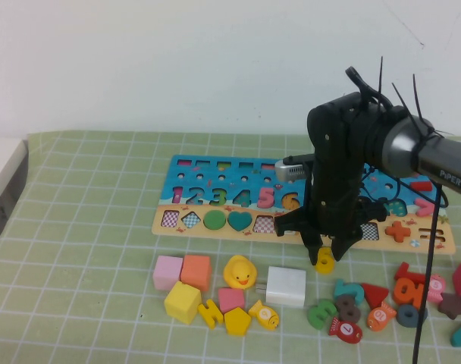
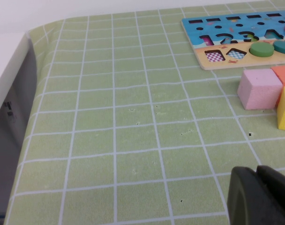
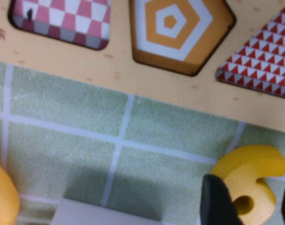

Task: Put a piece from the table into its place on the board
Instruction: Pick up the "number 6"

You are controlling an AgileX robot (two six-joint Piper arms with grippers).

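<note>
Yellow number 6 (image 3: 249,180) lies on the table (image 1: 101,227) just below the board (image 1: 186,224), between the right gripper's (image 1: 324,256) wide jaws; off-centre closing could skid it. Left gripper (image 2: 262,197) (parked): cannot tell.

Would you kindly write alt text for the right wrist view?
The right gripper, fingers open, straddles a small flat yellow wooden number 6 lying on the light green gridded mat. Beyond it runs the tan edge of the wooden puzzle board, with empty patterned shape cut-outs.
</note>
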